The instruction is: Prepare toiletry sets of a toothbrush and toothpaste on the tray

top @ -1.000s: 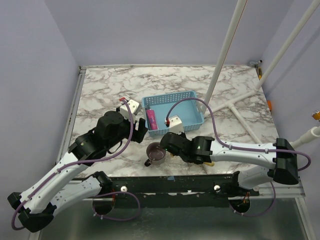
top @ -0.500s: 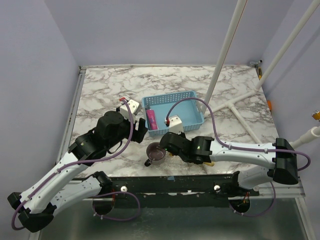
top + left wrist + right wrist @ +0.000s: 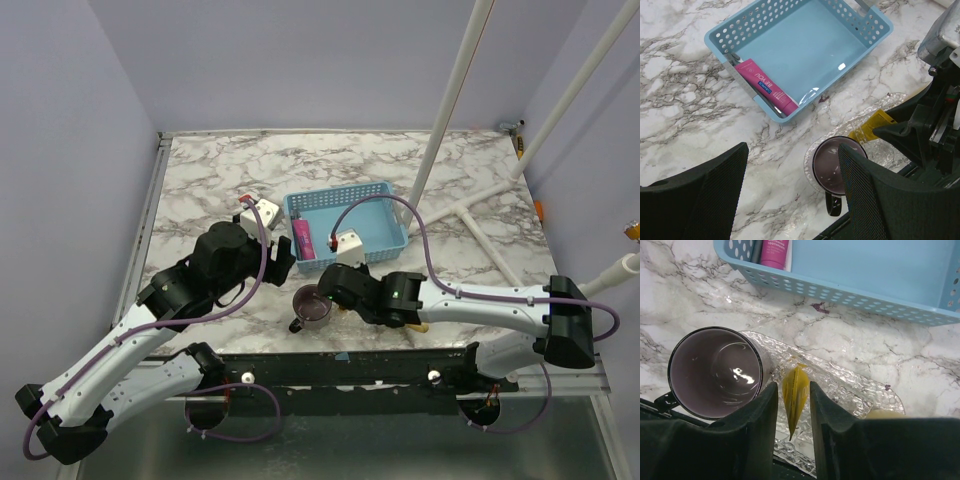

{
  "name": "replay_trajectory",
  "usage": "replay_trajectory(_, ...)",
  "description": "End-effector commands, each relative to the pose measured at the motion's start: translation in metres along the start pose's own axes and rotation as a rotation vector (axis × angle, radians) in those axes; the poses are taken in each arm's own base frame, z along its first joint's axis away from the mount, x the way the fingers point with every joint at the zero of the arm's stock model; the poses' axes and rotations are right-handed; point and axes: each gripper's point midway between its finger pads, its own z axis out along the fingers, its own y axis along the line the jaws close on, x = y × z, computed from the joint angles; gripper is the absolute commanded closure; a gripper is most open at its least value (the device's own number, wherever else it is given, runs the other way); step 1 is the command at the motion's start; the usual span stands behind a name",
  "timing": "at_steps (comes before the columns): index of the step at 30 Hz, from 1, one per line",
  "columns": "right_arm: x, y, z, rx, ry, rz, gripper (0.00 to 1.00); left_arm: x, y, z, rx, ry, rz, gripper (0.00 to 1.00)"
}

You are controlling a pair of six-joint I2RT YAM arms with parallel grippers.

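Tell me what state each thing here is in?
blue basket: upright, holding the pink tube.
pink tube: lying flat along the basket's wall.
purple mug: upright, empty, standing on the clear tray.
clear tray: lying flat, mug at one end.
yellow tube: on edge, between the open fingers at the tray.
right gripper: opening around the yellow tube.
left gripper: open, empty.

Grey-veined white marble tabletop [image 3: 680, 95], blue perforated basket [image 3: 760, 17], pink tube [image 3: 765, 90], yellow tube [image 3: 795, 395], purple mug [image 3: 715, 372]
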Motion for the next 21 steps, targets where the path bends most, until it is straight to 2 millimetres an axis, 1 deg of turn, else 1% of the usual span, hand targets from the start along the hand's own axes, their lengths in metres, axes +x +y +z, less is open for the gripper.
replay_trajectory(1, -0.021, 0.001, -0.007, 0.005, -0.036, 0.025, 0.63, -0.003, 0.003, -0.001, -0.017, -0.01, -0.008, 0.27)
replay_trajectory(5, -0.036, 0.006, -0.017, -0.027, -0.057, 0.049, 0.61, -0.003, 0.004, -0.001, -0.018, -0.01, -0.008, 0.27)
replay_trajectory(8, -0.048, 0.012, -0.024, -0.063, -0.076, 0.057, 0.57, -0.003, 0.004, -0.001, -0.019, -0.011, -0.008, 0.27)
replay_trajectory(10, -0.058, 0.016, -0.027, -0.077, -0.089, 0.054, 0.54, -0.002, 0.004, -0.001, -0.019, -0.009, -0.008, 0.27)
replay_trajectory(12, -0.066, 0.018, -0.028, -0.07, -0.101, 0.046, 0.53, -0.002, 0.004, -0.001, -0.02, -0.009, -0.008, 0.27)
replay_trajectory(17, -0.089, 0.022, -0.026, -0.079, -0.118, 0.04, 0.52, -0.004, 0.006, -0.002, -0.031, -0.016, -0.01, 0.27)
replay_trajectory(21, -0.104, 0.019, -0.012, -0.082, -0.108, 0.043, 0.52, -0.004, 0.008, -0.003, -0.042, -0.023, -0.012, 0.27)
